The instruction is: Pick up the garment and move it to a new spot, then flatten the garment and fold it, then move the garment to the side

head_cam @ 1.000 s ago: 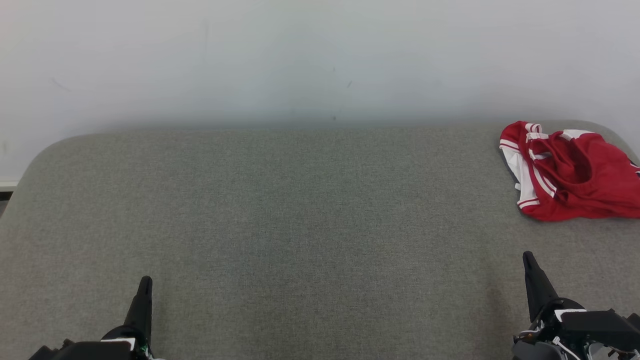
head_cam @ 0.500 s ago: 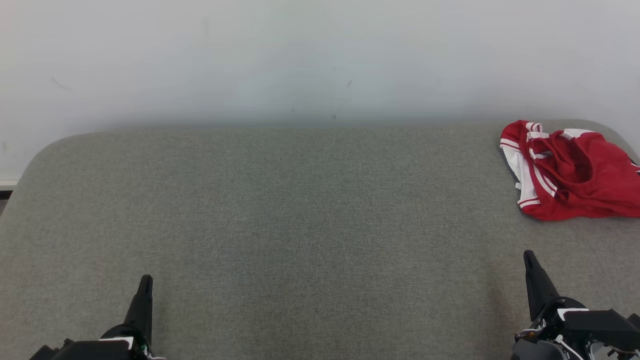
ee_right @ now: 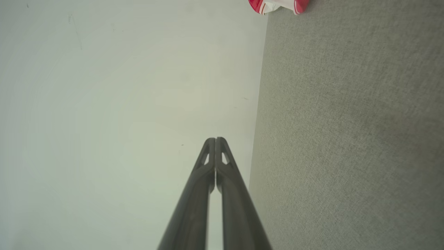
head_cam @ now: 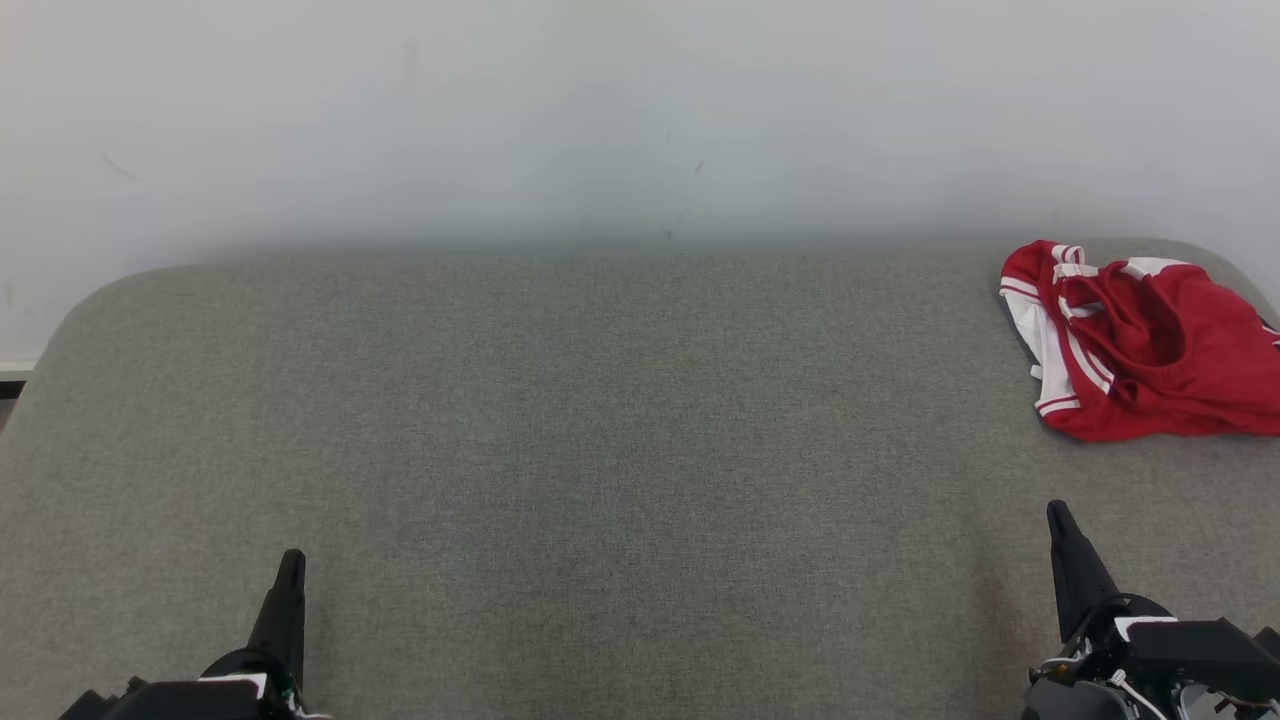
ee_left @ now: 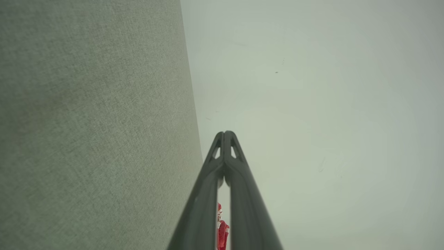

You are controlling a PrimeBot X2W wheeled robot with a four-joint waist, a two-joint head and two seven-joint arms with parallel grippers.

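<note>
Grey woven surface (head_cam: 640, 450) with rounded far corners, backed by a plain pale wall (head_cam: 640, 100). Left gripper (head_cam: 290, 565), lower left of the head view: fingers pressed together tip to tip, grasping nothing; right gripper (head_cam: 1058, 520), lower right of the same view: fingers likewise clenched and empty. Garment (head_cam: 1140, 340), red with white trim: crumpled heap at the right edge of the head view, near the far right corner of the surface, above the right gripper and apart from it, well apart from the left.
</note>
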